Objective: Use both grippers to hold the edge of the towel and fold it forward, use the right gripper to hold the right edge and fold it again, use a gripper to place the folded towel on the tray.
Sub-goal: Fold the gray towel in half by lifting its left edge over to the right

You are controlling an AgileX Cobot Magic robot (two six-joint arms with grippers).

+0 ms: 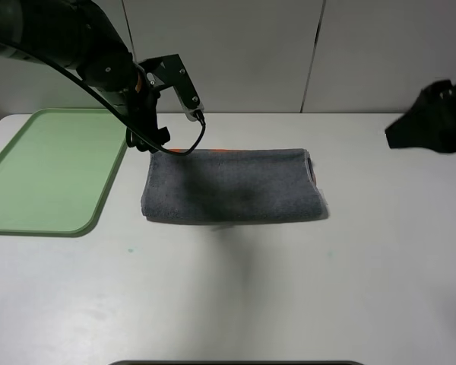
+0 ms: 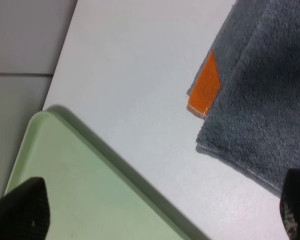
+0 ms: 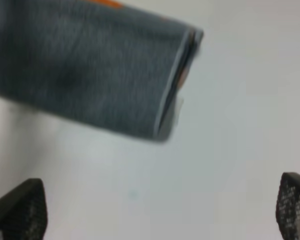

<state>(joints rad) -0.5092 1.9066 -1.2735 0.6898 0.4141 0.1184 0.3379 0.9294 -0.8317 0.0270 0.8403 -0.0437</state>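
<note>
The dark grey towel (image 1: 232, 186) lies folded once into a long band in the middle of the white table, and an orange patch (image 2: 205, 87) peeks out at its back left corner. My left gripper (image 1: 150, 139) hovers over that corner, open and empty; in the left wrist view the left gripper (image 2: 157, 215) spans the towel (image 2: 260, 100) and the tray (image 2: 90, 190). My right gripper (image 1: 433, 125) hangs at the far right, away from the cloth. In the right wrist view the right gripper (image 3: 155, 210) is open, with the towel's right edge (image 3: 172, 90) ahead of it.
The pale green tray (image 1: 53, 171) lies at the table's left side, just left of the towel. A pale wall runs behind the table. A dark edge shows at the table's front.
</note>
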